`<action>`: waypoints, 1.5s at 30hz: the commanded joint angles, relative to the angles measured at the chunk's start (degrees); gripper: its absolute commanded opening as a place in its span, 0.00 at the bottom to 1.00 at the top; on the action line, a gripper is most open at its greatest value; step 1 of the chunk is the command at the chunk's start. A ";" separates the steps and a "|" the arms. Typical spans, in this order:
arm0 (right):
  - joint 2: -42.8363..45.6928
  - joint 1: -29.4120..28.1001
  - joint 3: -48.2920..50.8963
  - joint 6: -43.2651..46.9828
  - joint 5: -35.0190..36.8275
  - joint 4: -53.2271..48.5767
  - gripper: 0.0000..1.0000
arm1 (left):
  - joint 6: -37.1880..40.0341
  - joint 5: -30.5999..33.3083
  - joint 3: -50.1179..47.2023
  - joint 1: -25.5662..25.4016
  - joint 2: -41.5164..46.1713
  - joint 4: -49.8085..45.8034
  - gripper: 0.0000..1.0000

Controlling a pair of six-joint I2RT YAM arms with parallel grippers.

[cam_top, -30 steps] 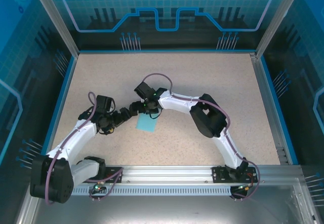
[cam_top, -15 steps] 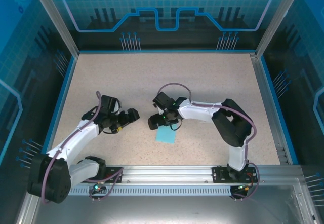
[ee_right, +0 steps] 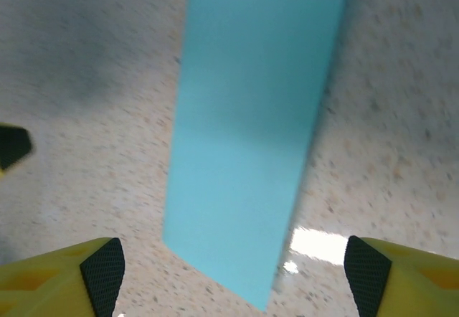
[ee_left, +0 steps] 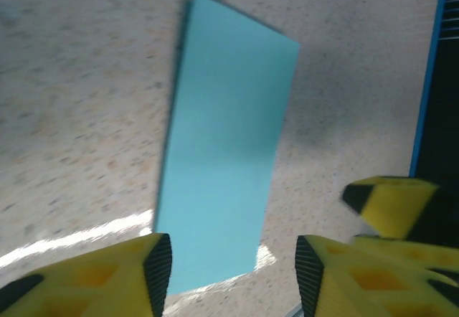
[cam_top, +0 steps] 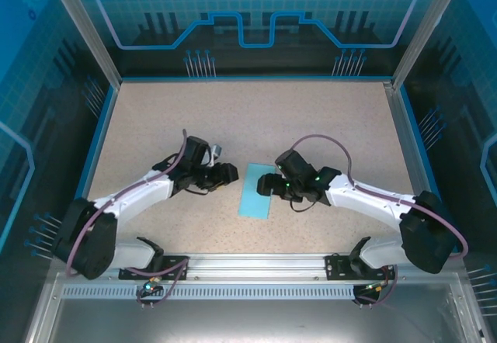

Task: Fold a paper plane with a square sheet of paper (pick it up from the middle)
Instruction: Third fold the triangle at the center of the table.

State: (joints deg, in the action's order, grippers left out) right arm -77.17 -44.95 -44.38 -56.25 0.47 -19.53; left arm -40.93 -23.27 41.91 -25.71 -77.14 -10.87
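The light cyan sheet of paper lies flat on the speckled table as a narrow rectangle, looking folded in half. My left gripper hovers just left of its upper end, my right gripper just right of it, and the two point at each other. In the left wrist view the paper stretches away ahead of my left gripper, whose yellow fingers stand apart holding nothing. In the right wrist view the paper lies beyond my wide-open right gripper.
A blue rim and dark walls with blue patterns enclose the tabletop. The aluminium rail carrying the arm bases runs along the near edge. The right gripper's yellow finger shows in the left wrist view.
The left gripper has swung right to the paper and its jaws have narrowed. The right arm has drawn back to the right. The paper now shows as a longer strip between them.
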 commanded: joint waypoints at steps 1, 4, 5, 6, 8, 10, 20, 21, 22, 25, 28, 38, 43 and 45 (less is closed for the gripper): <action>-0.23 -0.16 2.99 -4.87 -3.95 1.40 0.78 | -0.94 -2.75 4.32 -1.64 -4.50 4.20 0.47; -1.19 -0.88 4.67 -5.79 -5.84 3.11 0.75 | -1.43 -2.79 6.45 -2.13 -8.04 4.80 0.43; -1.56 -1.28 5.06 -6.10 -6.55 4.26 0.73 | -1.67 -2.68 6.83 -2.22 -8.75 4.89 0.42; -2.11 -1.64 5.17 -6.30 -7.02 4.87 0.72 | -1.70 -2.57 7.09 -2.23 -9.47 4.89 0.42; -3.59 -2.47 5.18 -6.90 -7.99 6.32 0.68 | -1.81 -2.31 7.38 -2.21 -10.30 4.63 0.42; -5.58 -3.32 4.78 -7.33 -9.05 7.81 0.64 | -1.79 -2.17 7.40 -2.19 -10.75 4.31 0.42; -10.80 -5.83 2.71 -8.64 -10.30 9.97 0.53 | -1.26 -1.52 6.78 -2.21 -11.15 3.15 0.42; -10.73 -5.87 2.96 -9.01 -10.80 10.69 0.52 | -1.16 -1.50 6.78 -2.23 -11.18 3.14 0.42; -10.72 -6.03 3.13 -9.45 -11.22 11.20 0.52 | -1.13 -1.49 6.78 -2.23 -11.26 3.05 0.42; -10.42 -6.20 3.87 -11.28 -12.28 12.60 0.47 | -0.91 -1.39 6.78 -2.23 -11.45 3.03 0.42; -9.55 -6.25 4.84 -13.27 -11.92 12.76 0.40 | -0.75 -1.51 6.73 -2.16 -11.60 2.91 0.41; -5.74 -5.92 9.02 -17.81 -9.98 14.47 0.22 | -1.00 -4.25 5.70 -2.15 -12.07 5.95 0.40; -5.62 -5.93 10.01 -18.81 -9.46 16.96 0.11 | -1.11 -4.48 5.51 -2.23 -12.09 6.14 0.39; -5.63 -5.86 10.08 -18.81 -9.18 16.83 0.04 | -1.12 -4.80 5.39 -2.22 -11.98 6.30 0.39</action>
State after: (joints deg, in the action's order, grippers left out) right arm -83.61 -50.37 -34.81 -74.11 -9.50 -4.34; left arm -42.09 -26.00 47.83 -27.59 -88.47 -5.56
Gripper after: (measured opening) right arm 0.064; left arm 0.395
